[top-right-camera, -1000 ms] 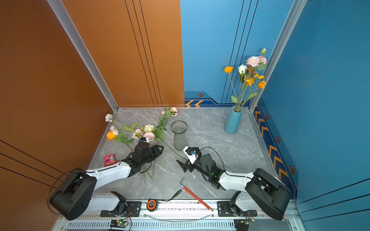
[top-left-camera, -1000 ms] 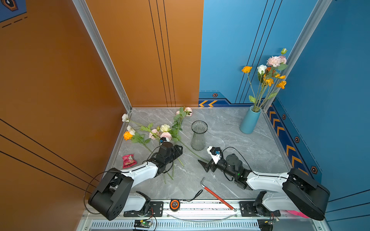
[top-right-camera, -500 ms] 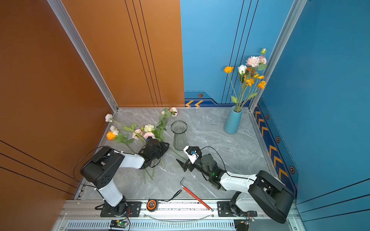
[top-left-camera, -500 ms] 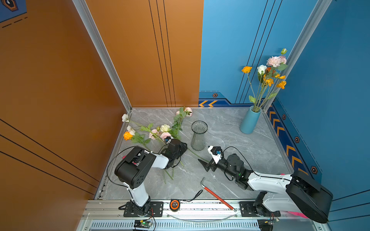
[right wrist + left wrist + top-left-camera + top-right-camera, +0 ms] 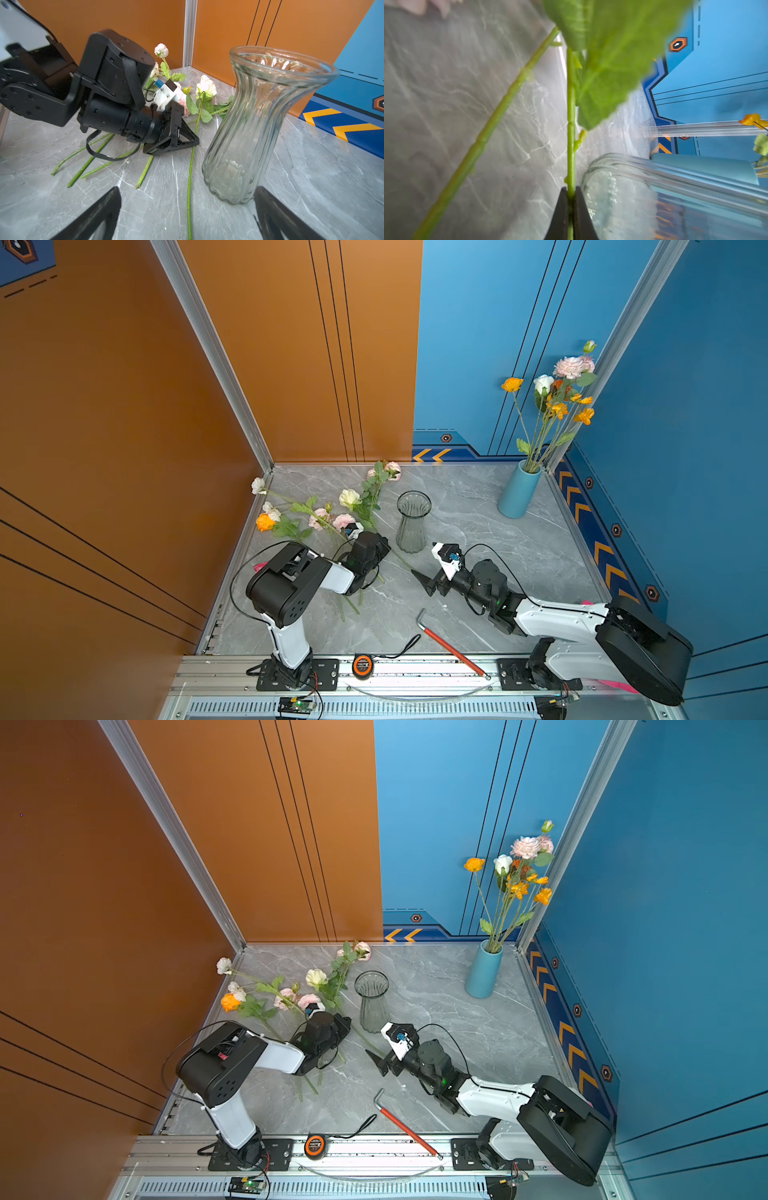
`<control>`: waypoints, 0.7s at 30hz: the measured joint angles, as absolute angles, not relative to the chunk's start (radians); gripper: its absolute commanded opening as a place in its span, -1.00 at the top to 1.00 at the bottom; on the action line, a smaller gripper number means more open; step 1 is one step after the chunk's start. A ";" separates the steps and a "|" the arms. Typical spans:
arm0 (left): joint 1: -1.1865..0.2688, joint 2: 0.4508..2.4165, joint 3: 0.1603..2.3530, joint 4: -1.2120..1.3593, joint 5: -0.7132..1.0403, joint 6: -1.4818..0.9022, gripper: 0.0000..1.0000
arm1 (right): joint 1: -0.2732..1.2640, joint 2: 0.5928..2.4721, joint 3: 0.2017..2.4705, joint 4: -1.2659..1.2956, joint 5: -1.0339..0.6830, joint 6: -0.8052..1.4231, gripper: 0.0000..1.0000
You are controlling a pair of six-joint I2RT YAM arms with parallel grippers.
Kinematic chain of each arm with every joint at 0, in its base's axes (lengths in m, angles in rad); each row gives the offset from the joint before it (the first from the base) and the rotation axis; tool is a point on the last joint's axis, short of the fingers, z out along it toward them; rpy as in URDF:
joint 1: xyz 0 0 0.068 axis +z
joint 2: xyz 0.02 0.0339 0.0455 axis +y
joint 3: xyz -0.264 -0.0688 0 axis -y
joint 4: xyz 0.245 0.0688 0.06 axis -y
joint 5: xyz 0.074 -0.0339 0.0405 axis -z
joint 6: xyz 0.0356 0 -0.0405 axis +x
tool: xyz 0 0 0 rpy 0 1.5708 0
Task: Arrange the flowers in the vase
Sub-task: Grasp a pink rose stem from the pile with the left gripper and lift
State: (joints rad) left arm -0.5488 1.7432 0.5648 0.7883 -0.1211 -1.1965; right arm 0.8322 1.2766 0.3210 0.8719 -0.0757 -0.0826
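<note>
Several loose flowers [image 5: 332, 514] lie flat on the grey bench [image 5: 478, 539] in both top views, blooms toward the orange wall and just left of the upright glass vase [image 5: 412, 522]; the left claw [image 5: 385, 549] sits low among their stems beside the vase's foot, and the right claw [image 5: 424, 565] is well above the bench in front of the vase. A blue vase [image 5: 517, 493] holding its own bouquet stands in the far right corner, and a red-handled tool [image 5: 451, 645] and a tape measure [image 5: 362, 664] lie by the front rail. From the left wrist, the left claw [image 5: 571, 192] is clamped tight on one green stem [image 5: 571, 124], with a leaf [image 5: 612, 52] close to the lens, a second stem [image 5: 488, 133] slanting beside it and the glass vase [image 5: 654, 197] just beside the fingers. From the right wrist, the right claw [image 5: 187, 189] stands wide apart, gripping nothing; the clamped stem [image 5: 190, 176] runs along the bench between its fingers, and the glass vase [image 5: 259, 124] stands just beside one of them
</note>
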 measured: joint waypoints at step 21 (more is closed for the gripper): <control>-0.553 0.989 0.978 -0.090 -0.229 -0.479 1.00 | 0.796 1.243 0.313 0.877 -0.075 -0.071 -1.00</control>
State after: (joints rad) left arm -0.5529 0.9886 0.9779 -0.0898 -0.2287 -0.4789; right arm 0.7963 1.2434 0.3130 0.8772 -0.0753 -0.0708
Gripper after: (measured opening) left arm 0.059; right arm 0.998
